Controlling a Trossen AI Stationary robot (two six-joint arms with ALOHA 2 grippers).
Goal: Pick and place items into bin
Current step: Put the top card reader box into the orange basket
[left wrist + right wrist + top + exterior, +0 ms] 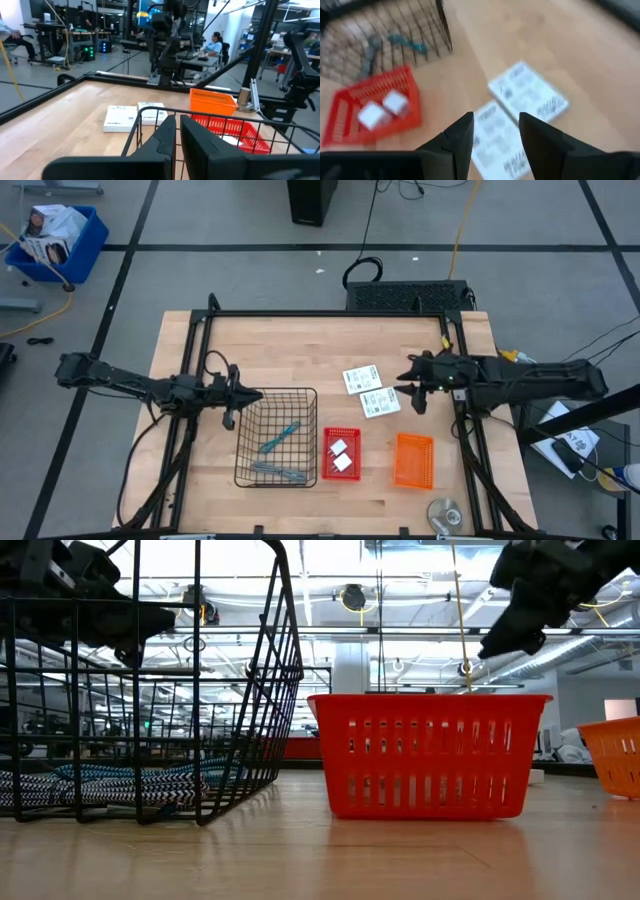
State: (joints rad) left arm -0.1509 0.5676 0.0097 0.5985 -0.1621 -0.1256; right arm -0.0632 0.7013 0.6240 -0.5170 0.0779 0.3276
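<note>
Two teal and grey bundled cords lie on the floor of a black wire basket (240, 455). Two white blocks (340, 455) sit in a red bin (340, 433). Two white cards with dark print (371, 390) lie flat on the table, also seen in the right wrist view (527, 95). My right gripper (495, 132) hangs open above the cards, nothing between its fingers; the high view has it at their right (410, 387). My left gripper (177, 132) is shut and level at the basket's far left corner (257, 395), holding nothing.
An orange bin (413, 460) stands right of the red bin. A silver cylinder stands at the near right edge. Bare wood spreads along the table's far edge (290, 350). In the low view the red bin (428, 755) stands between basket and orange bin.
</note>
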